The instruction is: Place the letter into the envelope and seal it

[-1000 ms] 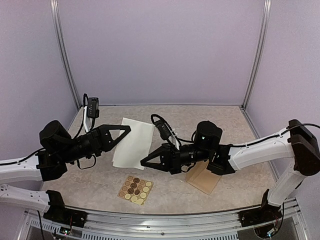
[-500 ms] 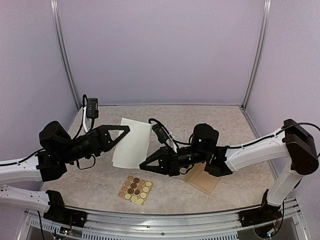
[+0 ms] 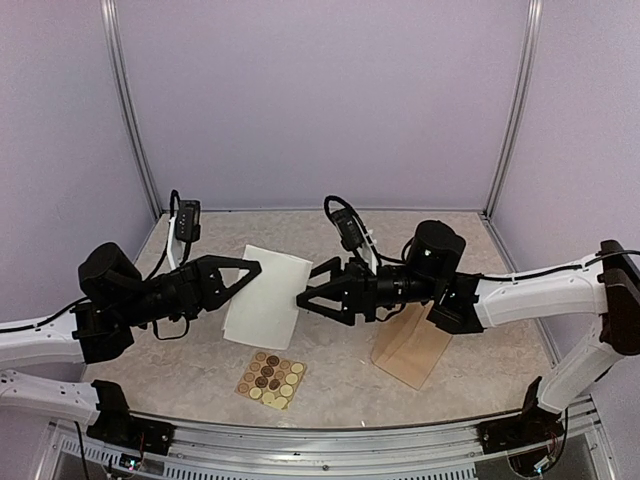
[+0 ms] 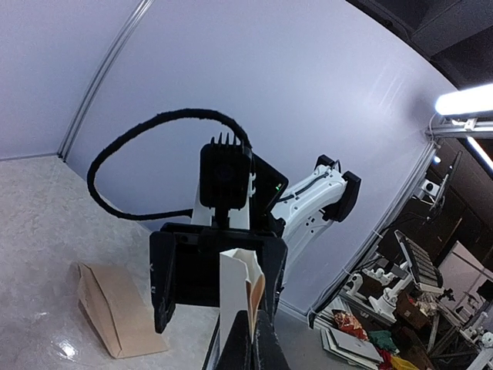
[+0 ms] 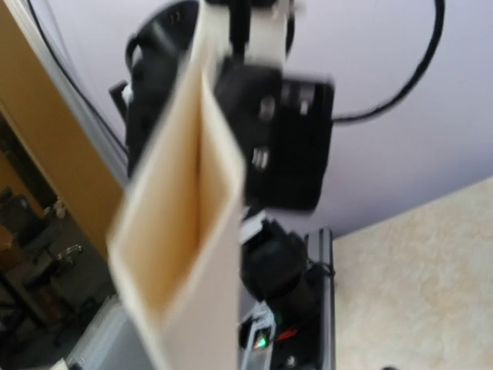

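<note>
The letter [image 3: 268,296], folded with its white back outward, hangs above the table. My left gripper [image 3: 254,268] is shut on its left edge. In the left wrist view my left gripper [image 4: 252,322] pinches the letter [image 4: 233,289], whose cream inside shows at the fold. My right gripper [image 3: 305,298] is open at the letter's right edge. Its wide-apart fingers [image 4: 162,279] stand either side of the sheet's far end without touching it. The letter [image 5: 183,231] fills the left-centre part of the right wrist view, blurred. The tan envelope [image 3: 412,350] lies flat under the right arm and shows as the envelope [image 4: 115,310] from the left wrist.
A small tan sheet of round stickers [image 3: 270,378] lies near the front of the table, below the letter. Purple walls with metal corner posts [image 3: 131,110] close in the table on three sides. The right arm's white links [image 3: 540,292] stretch in from the right.
My right gripper has risen a little at the letter's right edge and has opened. The left gripper and the letter have barely moved.
</note>
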